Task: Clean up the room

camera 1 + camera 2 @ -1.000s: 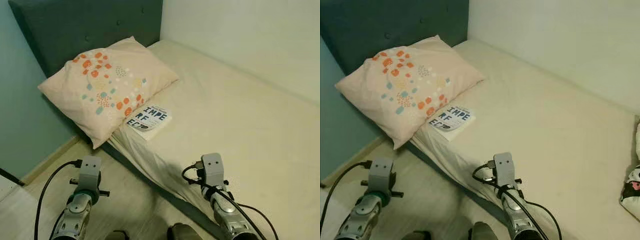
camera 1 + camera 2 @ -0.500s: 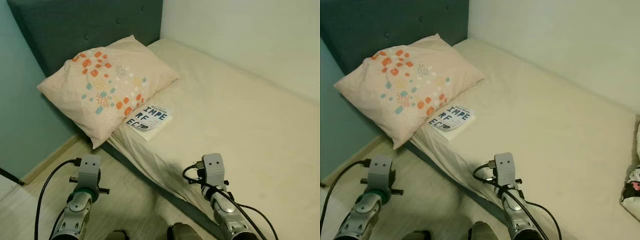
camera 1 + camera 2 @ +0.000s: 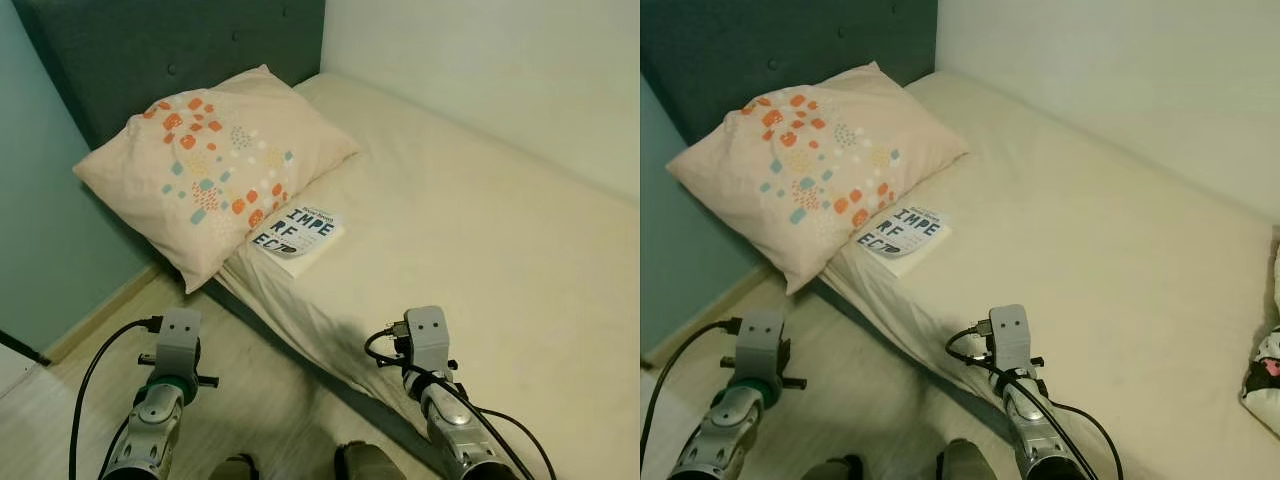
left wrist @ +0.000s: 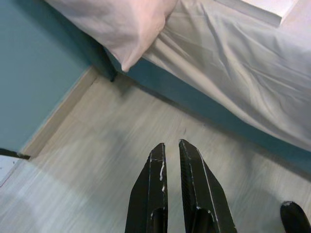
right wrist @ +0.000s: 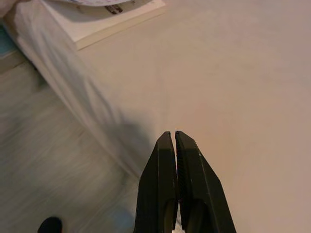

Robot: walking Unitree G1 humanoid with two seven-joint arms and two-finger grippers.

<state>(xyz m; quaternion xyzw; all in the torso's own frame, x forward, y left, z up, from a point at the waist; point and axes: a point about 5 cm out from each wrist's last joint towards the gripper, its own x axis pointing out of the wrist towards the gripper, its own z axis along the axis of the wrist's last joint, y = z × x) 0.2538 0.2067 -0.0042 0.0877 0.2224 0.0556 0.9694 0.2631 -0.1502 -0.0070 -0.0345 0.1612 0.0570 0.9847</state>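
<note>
bed (image 3: 480, 230): cream sheet, takes up most of the head views; landmark for everything below.
headboard (image 3: 180, 50): dark teal, buttoned, at the bed's far end against the teal wall.
pillow (image 3: 215, 165): pale pink with orange/teal/white dots, at the head of the bed, leaning on the headboard; one corner hangs off the bed's edge over the floor.
book (image 3: 297, 239): white cover, big black letters "IMPE RF EC", lying flat on the bed near its edge, touching or just under the pillow's lower edge.
plush item (image 3: 1265, 375): white with pink and black, on the bed far from the pillow, cut off by the frame; can't tell what it is.
floor (image 4: 97, 160): light wood, alongside the bed.
left end effector (image 4: 171, 145): over the floor beside the bed, fingers nearly together with a thin gap, holding nothing.
right end effector (image 5: 174, 133): over the bed's edge, short of the book, fingers pressed together, holding nothing.
robot feet (image 3: 300, 468): on the floor next to the bed.
</note>
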